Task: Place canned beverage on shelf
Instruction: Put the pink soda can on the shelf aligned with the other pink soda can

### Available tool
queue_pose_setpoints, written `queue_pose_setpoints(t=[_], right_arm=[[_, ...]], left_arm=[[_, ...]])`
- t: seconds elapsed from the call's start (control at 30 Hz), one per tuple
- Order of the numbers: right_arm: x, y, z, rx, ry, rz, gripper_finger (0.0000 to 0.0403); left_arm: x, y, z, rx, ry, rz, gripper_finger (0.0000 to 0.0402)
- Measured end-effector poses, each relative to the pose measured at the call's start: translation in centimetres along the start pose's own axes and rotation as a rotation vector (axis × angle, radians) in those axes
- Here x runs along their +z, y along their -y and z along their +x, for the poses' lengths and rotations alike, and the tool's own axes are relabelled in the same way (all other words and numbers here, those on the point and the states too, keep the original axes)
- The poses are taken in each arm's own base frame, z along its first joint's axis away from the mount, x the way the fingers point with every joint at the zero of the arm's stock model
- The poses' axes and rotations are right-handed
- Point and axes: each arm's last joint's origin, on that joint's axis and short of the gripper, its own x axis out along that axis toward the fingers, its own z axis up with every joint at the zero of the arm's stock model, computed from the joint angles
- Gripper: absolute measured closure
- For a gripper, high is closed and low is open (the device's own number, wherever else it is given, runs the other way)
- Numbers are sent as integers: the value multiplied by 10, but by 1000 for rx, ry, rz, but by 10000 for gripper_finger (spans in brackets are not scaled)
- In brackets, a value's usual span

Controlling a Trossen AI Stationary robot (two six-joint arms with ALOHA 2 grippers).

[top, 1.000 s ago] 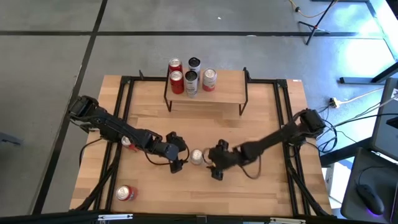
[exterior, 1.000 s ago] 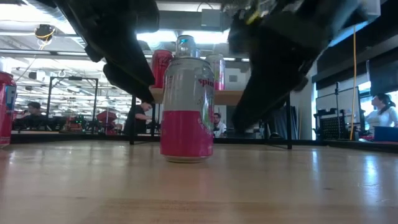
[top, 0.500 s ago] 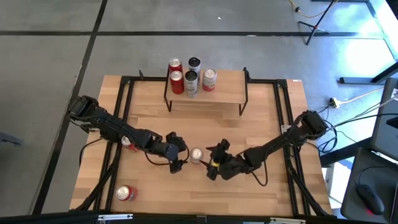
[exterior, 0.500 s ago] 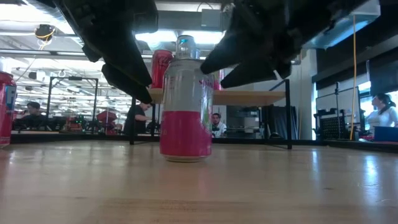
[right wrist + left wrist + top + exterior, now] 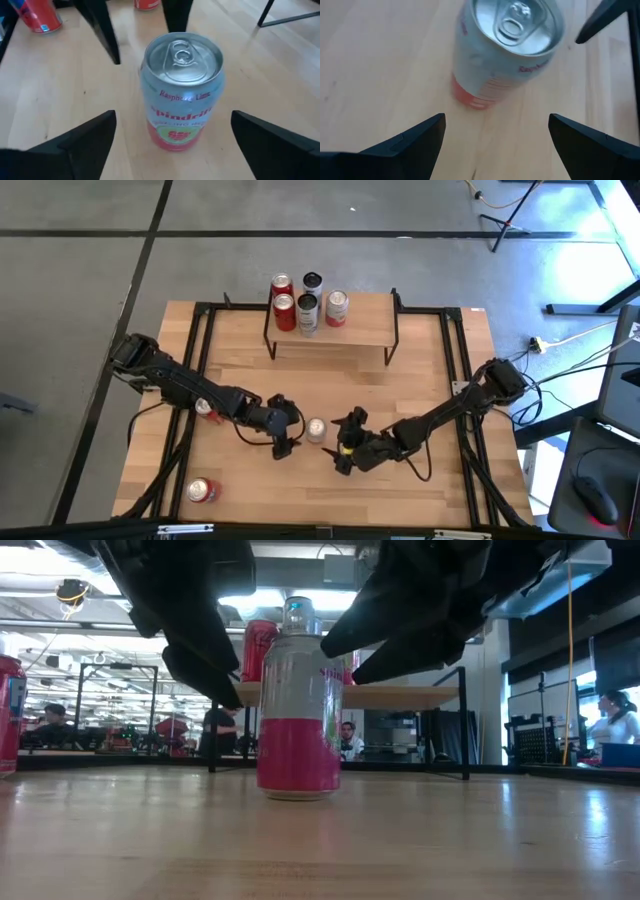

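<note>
A silver-and-pink can (image 5: 316,430) stands upright on its base on the wooden table, its top showing in both wrist views (image 5: 507,47) (image 5: 182,90). My left gripper (image 5: 290,434) is open just to the can's left, slanting down, with its fingers short of the can (image 5: 492,145). My right gripper (image 5: 341,442) is open just to the can's right, with its fingers also short of it (image 5: 172,150). Neither touches the can. The shelf (image 5: 365,330) stands at the table's far side with several cans (image 5: 305,305) on its left half.
A red can (image 5: 203,490) stands near the table's front left corner. Another can (image 5: 205,409) stands partly under my left arm. The shelf's right half is bare board. A black frame (image 5: 455,370) runs along the table's sides. People show in the room behind (image 5: 610,720).
My right gripper has risen a little and tipped from pointing steeply down to a flatter slant at the can. The can has stayed where it was.
</note>
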Motion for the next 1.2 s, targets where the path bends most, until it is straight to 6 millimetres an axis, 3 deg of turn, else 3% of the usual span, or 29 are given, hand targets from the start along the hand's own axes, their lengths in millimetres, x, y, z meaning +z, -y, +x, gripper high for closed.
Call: queue_pose_setpoints(t=[0.27, 0.53, 0.77, 1.0, 1.2], right_arm=[[3, -2, 0, 18, 34, 22, 51], [-11, 6, 29, -25, 8, 9, 52], [-15, 13, 54, -34, 58, 41, 52], [-9, 20, 65, -15, 101, 25, 54], [-7, 23, 67, -11, 104, 4, 134]], left_arm=[[-3, -1, 14, 43, 4, 59, 52], [-5, -3, 29, 49, 5, 175, 53], [-2, -1, 30, 30, 35, 172, 53], [0, 1, 30, 3, 48, 215, 53], [0, 0, 27, 6, 37, 220, 53]])
